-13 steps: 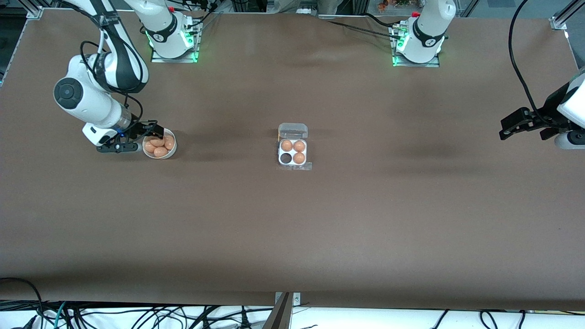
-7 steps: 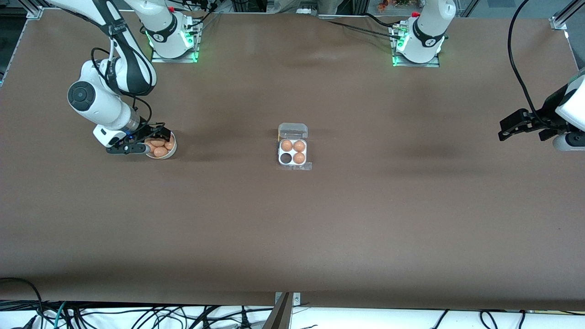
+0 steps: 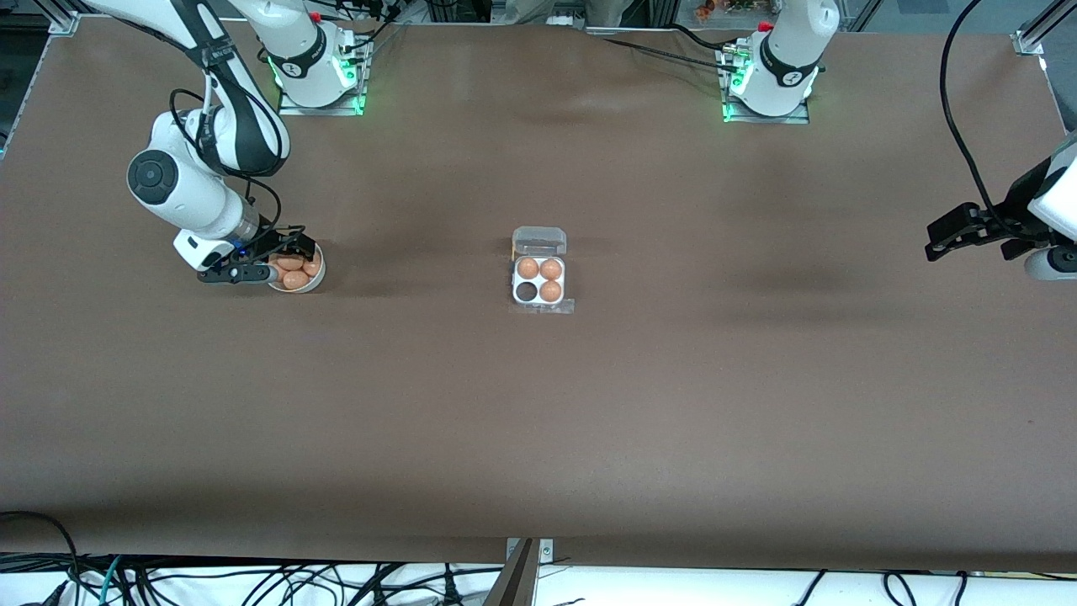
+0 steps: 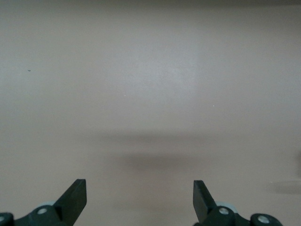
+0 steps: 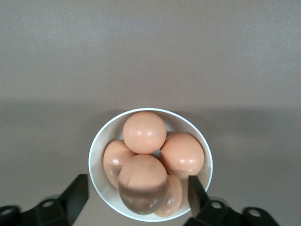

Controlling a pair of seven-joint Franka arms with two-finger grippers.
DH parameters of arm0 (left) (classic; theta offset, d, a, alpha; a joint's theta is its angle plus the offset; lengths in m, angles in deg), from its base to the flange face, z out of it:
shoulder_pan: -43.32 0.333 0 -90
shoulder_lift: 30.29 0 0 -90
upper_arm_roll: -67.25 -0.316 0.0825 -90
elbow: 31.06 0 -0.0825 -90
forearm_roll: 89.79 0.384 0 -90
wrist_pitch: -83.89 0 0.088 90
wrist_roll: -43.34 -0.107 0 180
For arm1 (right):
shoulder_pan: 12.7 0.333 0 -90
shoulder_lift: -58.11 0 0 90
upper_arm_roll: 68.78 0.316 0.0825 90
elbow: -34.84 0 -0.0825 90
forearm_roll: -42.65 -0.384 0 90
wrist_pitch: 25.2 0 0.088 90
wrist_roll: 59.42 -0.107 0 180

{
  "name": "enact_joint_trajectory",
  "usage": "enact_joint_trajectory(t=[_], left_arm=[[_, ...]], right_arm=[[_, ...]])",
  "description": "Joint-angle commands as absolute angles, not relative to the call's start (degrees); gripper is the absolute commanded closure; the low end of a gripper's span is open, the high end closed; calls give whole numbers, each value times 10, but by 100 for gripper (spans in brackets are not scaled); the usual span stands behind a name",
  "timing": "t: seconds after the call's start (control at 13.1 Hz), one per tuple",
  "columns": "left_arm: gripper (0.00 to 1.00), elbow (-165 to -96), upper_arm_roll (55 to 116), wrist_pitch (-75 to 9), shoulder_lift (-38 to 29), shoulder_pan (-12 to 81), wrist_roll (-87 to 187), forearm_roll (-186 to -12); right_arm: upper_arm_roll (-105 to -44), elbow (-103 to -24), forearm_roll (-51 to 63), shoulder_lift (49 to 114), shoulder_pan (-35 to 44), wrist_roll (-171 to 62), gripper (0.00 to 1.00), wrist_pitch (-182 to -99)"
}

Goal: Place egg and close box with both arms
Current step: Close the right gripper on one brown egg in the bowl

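Observation:
The box (image 3: 538,281) stands at the table's middle with its clear lid (image 3: 539,241) open. Three cells hold eggs; the cell (image 3: 527,291) nearer the camera, toward the right arm's end, is empty. Several orange-brown eggs lie in a white bowl (image 3: 318,274). My right gripper (image 3: 273,259) is open just over the bowl (image 5: 94,157), its jaws on either side of the top egg (image 5: 143,181) and not touching it. My left gripper (image 3: 947,231) is open and empty over bare table at the left arm's end; the left wrist view (image 4: 139,190) shows only table.
The bowl and the box are the only things on the brown table (image 3: 538,421). Both arm bases stand on the edge farthest from the camera. Cables hang along the edge nearest the camera.
My right gripper has moved over the bowl and lower; it has hardly moved in the last half second. My left gripper has drifted slightly toward its end of the table.

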State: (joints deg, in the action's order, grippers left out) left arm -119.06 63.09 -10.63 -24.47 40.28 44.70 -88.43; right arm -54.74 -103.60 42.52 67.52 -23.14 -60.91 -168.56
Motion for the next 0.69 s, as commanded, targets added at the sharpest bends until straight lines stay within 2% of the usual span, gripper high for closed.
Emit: enact_joint_trajectory(t=[0.0, 0.15, 0.61], left_arm=[[0, -1174, 631, -98, -237, 402, 439, -876], [0, -1174, 631, -97, -238, 402, 438, -878], [0, -1173, 632, -76, -241, 402, 439, -880]], right_arm=[[-548, -1046, 427, 669, -232, -605, 63, -1696], [-549, -1046, 427, 669, -232, -604, 100, -1696], [-550, -1037, 427, 661, -232, -604, 100, -1689]])
